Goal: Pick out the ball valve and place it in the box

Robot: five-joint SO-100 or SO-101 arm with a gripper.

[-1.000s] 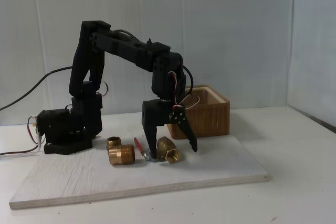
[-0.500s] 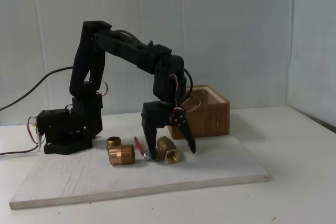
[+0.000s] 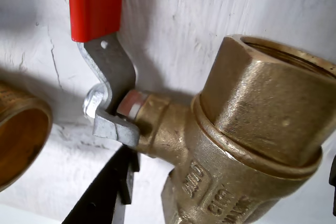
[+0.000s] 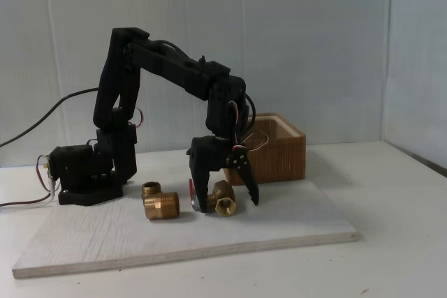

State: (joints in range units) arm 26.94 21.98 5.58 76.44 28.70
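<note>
The ball valve [image 3: 236,145] is dull cast brass with a glossy red handle. The board [image 3: 210,9] under it is rough, white-painted wood; the box [image 4: 276,148] is ribbed bare wood.

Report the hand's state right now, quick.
Hand: open, fingers down on either side of the ball valve on the board, not clamped on it, holding nothing.

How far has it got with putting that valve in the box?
Early. The end effector has reached the ball valve and straddles it, open. The valve lies on the white board, not lifted. Left: closing, lifting, carrying it to the wooden box.
</note>
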